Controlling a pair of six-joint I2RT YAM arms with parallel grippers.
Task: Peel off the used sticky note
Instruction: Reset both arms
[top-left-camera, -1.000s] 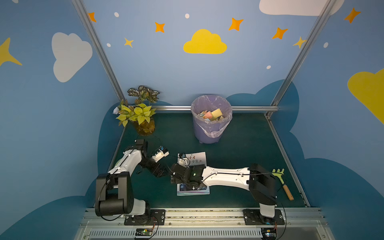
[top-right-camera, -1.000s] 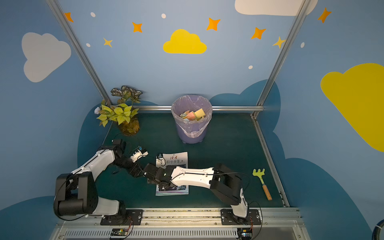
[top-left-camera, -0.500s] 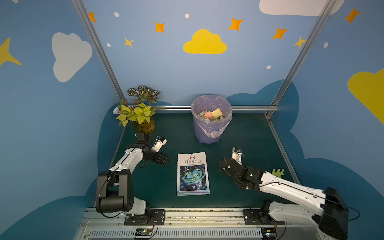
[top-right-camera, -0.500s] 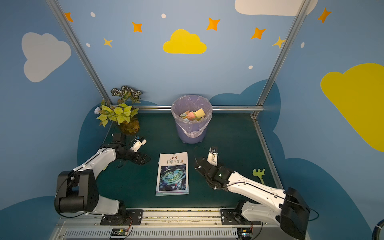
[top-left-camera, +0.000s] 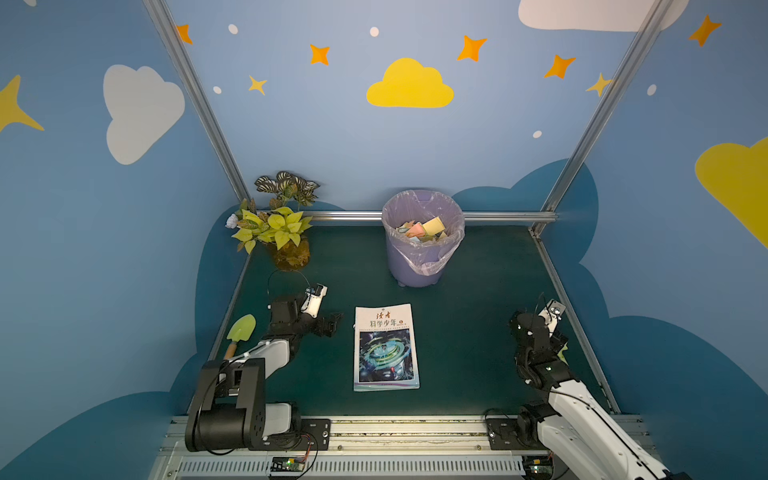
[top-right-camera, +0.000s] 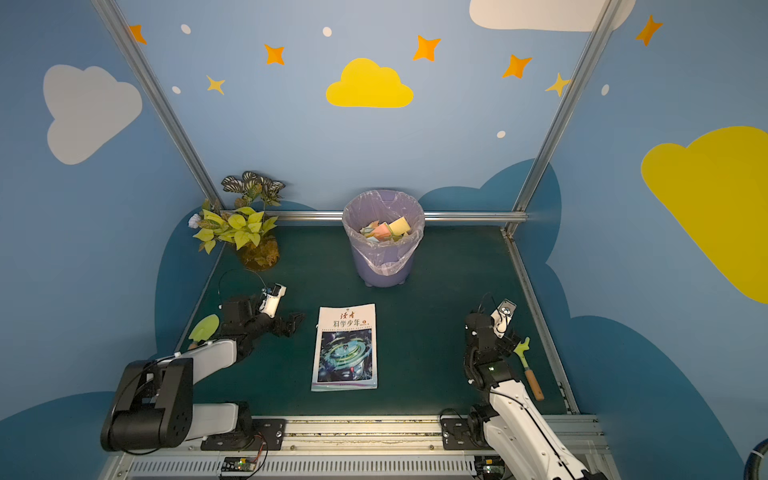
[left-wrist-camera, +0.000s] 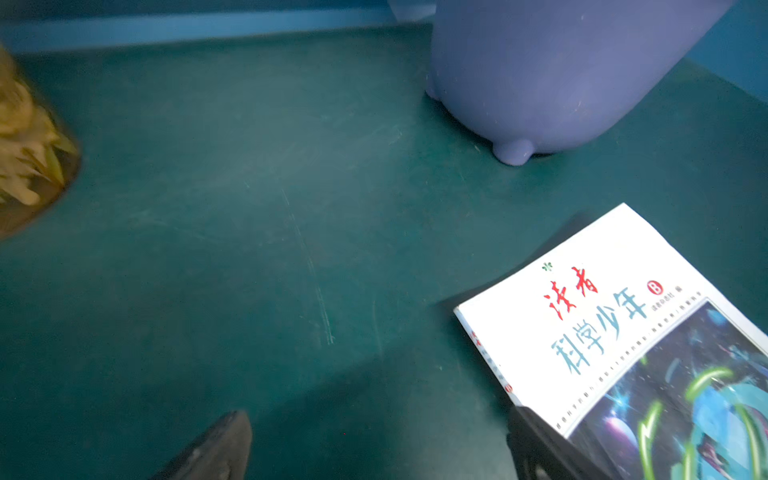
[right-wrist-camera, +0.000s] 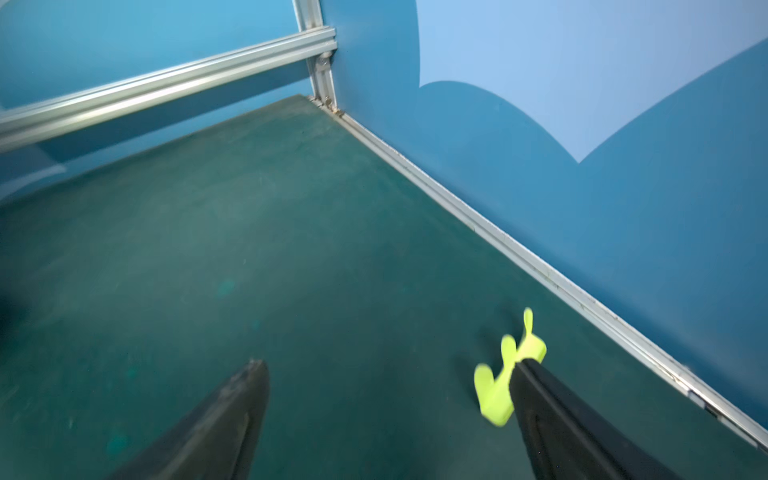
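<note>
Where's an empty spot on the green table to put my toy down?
Biggest bare patch: the mat between the book and the rake, running back beside the bin. Another lies between the plant and bin. It's crowded along the left edge: shovel, left hand.

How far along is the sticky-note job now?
Looks done: the magazine cover bears no sticky note, and coloured notes lie in the purple bin. In hand: nothing; the left gripper and right gripper are open and empty. Left: nothing that I can see.
</note>
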